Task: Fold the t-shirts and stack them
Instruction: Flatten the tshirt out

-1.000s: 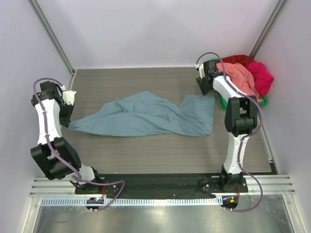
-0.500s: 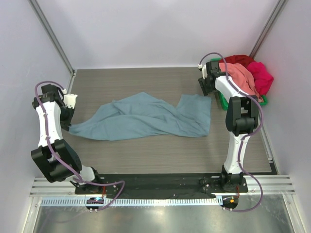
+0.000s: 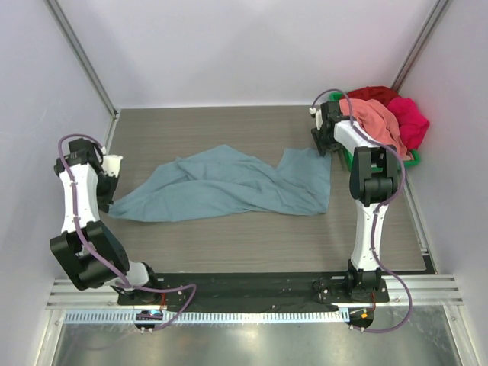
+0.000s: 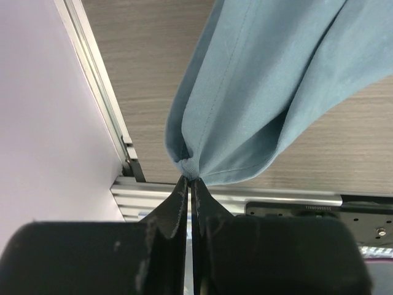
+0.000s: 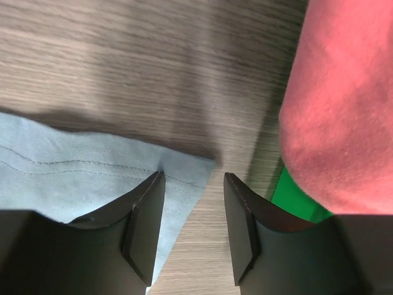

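Observation:
A dusty blue-grey t-shirt (image 3: pixel 229 183) lies crumpled and stretched across the table. My left gripper (image 4: pixel 190 179) is shut on its left corner (image 4: pixel 191 165), close to the table's left edge (image 3: pixel 107 200). My right gripper (image 5: pixel 193 184) is open just above the shirt's far right corner (image 5: pixel 184 169), with the hem lying between its jaws (image 3: pixel 324 146). Salmon-pink (image 3: pixel 377 122), magenta (image 3: pixel 410 118) and red (image 3: pixel 374 94) t-shirts are heaped in the green bin (image 3: pixel 349 158) at the far right. The salmon-pink one (image 5: pixel 344 104) hangs over the bin's rim next to my right gripper.
The green bin (image 5: pixel 295 190) stands right beside my right gripper. A metal rail (image 4: pixel 98 92) runs along the table's left edge and white walls enclose the workspace. Bare wood-grain table (image 3: pixel 252 236) lies in front of the shirt.
My left gripper has pulled the shirt's left corner toward the near left. The right gripper has shifted toward the shirt's far right corner and its jaws have narrowed a little.

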